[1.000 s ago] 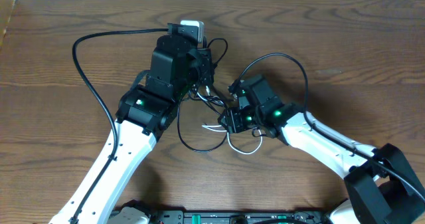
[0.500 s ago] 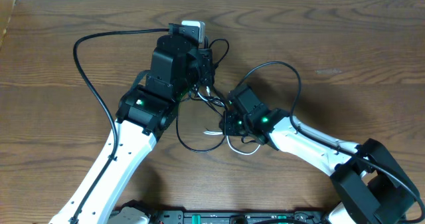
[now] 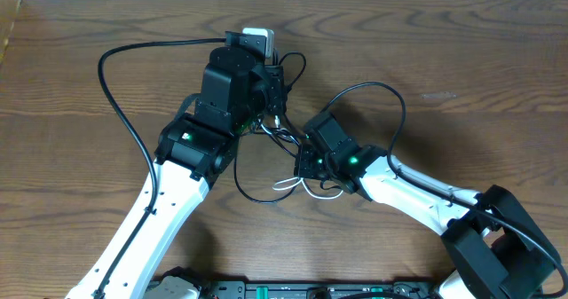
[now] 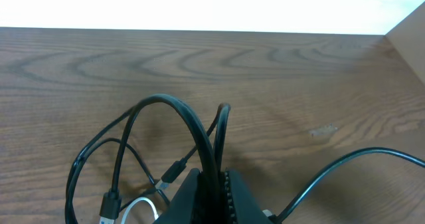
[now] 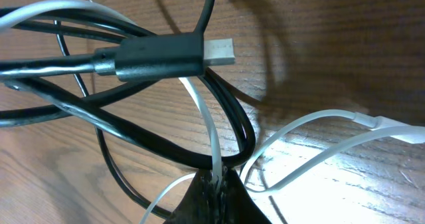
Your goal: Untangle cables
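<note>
Snag risk: left fingers [image 4: 189,201] are clamped on a black loop, right fingers [image 5: 242,201] pinched on the white cord [image 5: 214,141], maybe a black one too. Cables [image 5: 153,54] hang knotted in the air between both arms. If I pull apart, the knot probably tightens.

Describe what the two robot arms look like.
The left arm and right arm have white shells and black joint and wrist housings, each with a small green light. A thick black cable loops from each wrist. The jaws are black.
</note>
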`<state>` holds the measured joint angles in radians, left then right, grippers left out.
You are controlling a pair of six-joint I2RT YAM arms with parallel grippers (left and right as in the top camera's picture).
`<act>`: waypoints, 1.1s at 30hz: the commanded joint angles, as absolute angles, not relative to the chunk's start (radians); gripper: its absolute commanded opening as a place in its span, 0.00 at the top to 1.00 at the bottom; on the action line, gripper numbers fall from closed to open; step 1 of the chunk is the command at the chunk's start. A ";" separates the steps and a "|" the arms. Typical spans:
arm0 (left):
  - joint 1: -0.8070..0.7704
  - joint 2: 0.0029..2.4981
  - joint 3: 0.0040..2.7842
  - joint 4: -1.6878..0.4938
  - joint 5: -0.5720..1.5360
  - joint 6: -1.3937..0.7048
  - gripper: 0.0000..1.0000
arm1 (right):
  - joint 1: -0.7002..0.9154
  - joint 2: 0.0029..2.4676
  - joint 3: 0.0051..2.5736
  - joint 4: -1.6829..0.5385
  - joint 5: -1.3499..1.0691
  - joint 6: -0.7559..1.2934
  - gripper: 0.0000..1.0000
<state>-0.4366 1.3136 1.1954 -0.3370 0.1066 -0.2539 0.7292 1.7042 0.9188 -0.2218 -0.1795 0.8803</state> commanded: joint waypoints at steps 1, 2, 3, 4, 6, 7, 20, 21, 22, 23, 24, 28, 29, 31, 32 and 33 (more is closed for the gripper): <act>-0.438 1.311 1.201 -0.336 0.116 -0.218 0.92 | 0.713 1.650 0.917 -0.230 -0.184 0.821 0.99; -0.438 1.311 1.201 -0.336 0.115 -0.217 0.92 | 0.707 1.633 0.917 -0.238 -0.186 0.809 0.99; -0.438 1.311 1.201 -0.336 0.114 -0.212 0.92 | 0.699 1.608 0.917 -0.253 -0.186 0.798 0.99; -0.438 1.313 1.201 -0.336 0.110 -0.210 0.92 | 0.690 1.582 0.917 -0.271 -0.186 0.786 0.99; -0.438 1.316 1.200 -0.336 0.096 -0.210 0.92 | 0.667 1.531 0.917 -0.302 -0.186 0.764 0.99; -0.438 1.318 1.200 -0.337 0.092 -0.208 0.92 | 0.651 1.501 0.917 -0.320 -0.185 0.751 0.99; -0.435 1.405 1.196 -0.364 0.005 -0.176 0.92 | 0.272 1.165 0.918 -0.547 -0.133 0.600 0.99; -0.431 1.422 1.196 -0.366 -0.036 -0.175 0.92 | 0.209 1.134 0.920 -0.581 -0.134 0.577 0.99; -0.427 1.430 1.196 -0.366 -0.047 -0.173 0.92 | 0.182 1.122 0.923 -0.596 -0.134 0.567 0.99; -0.421 1.439 1.196 -0.367 -0.051 -0.156 0.92 | 0.151 1.110 0.927 -0.612 -0.134 0.557 0.99; -0.413 1.449 1.196 -0.370 -0.053 -0.145 0.92 | 0.120 1.099 0.934 -0.630 -0.135 0.543 0.99; -0.363 1.479 1.196 -0.388 -0.077 -0.142 0.92 | 0.023 1.069 0.966 -0.676 -0.141 0.521 0.99; -0.343 1.484 1.196 -0.388 -0.081 -0.142 0.92 | -0.003 1.063 0.978 -0.690 -0.141 0.514 0.99; -0.297 1.487 1.196 -0.388 -0.080 -0.143 0.92 | -0.044 1.060 1.000 -0.709 -0.141 0.498 0.99; -0.273 1.486 1.196 -0.388 -0.080 -0.143 0.92 | -0.062 1.060 1.011 -0.718 -0.141 0.490 0.99; -0.247 1.483 1.196 -0.388 -0.080 -0.144 0.92 | -0.080 1.060 1.021 -0.723 -0.141 0.480 0.99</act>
<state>-0.3214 1.4899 1.1954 -0.3889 -0.0353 -0.1593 -0.0299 1.0756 0.9649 -0.7113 -0.1471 0.5365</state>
